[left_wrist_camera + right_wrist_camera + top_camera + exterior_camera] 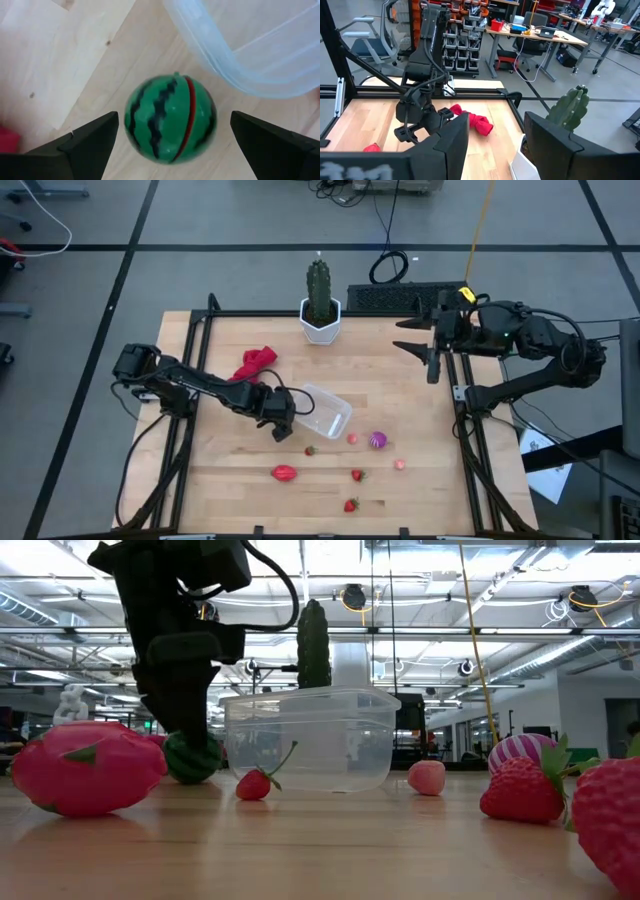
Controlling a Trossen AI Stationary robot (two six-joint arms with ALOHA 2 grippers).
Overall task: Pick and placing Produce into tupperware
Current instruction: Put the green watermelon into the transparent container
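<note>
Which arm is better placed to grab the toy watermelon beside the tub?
Left. The left gripper hangs over the toy watermelon, jaws open on either side of it, right beside the clear tub. The right gripper waits near the table's far right edge.

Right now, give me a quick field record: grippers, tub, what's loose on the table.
left gripper: open, fingers either side of the watermelon, not closed on it, beside the tub
right gripper: raised at the table's right rear edge, holds nothing
tub: nothing seen inside in the low view
loose produce: red oval, purple ball, strawberries, pink bits
other: cactus at rear edge, red cloth
</note>
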